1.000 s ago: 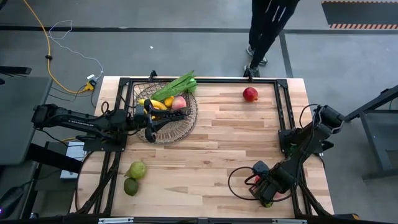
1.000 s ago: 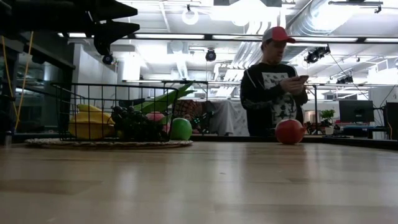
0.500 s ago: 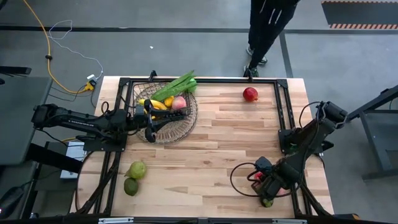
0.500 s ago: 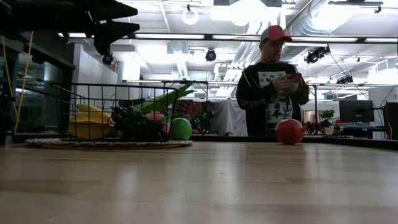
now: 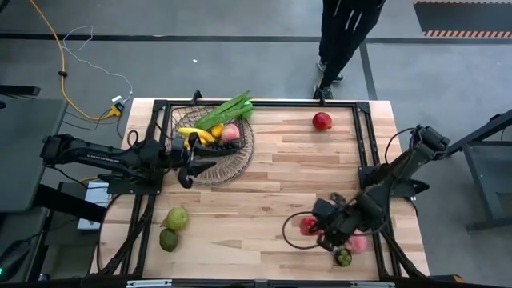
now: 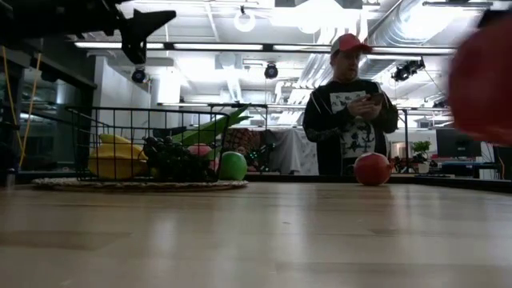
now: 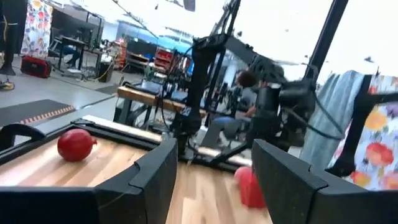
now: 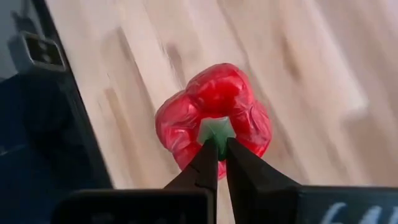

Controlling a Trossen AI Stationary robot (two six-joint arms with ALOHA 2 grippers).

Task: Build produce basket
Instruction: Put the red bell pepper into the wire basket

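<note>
Your right gripper (image 8: 217,149) is clenched on the green stem of a red bell pepper (image 8: 214,112), pinching it between both fingers; in the high view the pepper (image 5: 309,225) hangs at the gripper's tip over the counter (image 5: 304,172) at about five o'clock, near the front right corner. Just beside that arm, a pink piece (image 5: 358,244) and a small dark green piece (image 5: 344,258) lie on the counter near the frame. Your left gripper (image 5: 192,164) sits at about ten o'clock, over the front edge of the basket (image 5: 240,160), with its fingers spread apart and nothing between them. The basket stands at about eleven o'clock and holds yellow bananas (image 5: 194,133), a pink fruit (image 5: 230,132) and long green leafy stalks (image 5: 228,110) that poke past its far rim. A red pomegranate (image 5: 322,121) rests alone at about one o'clock. Two green fruits (image 5: 173,227) lie touching each other at about seven o'clock, outside the basket. A person (image 6: 350,108) stands beyond the far edge of the counter.
</note>
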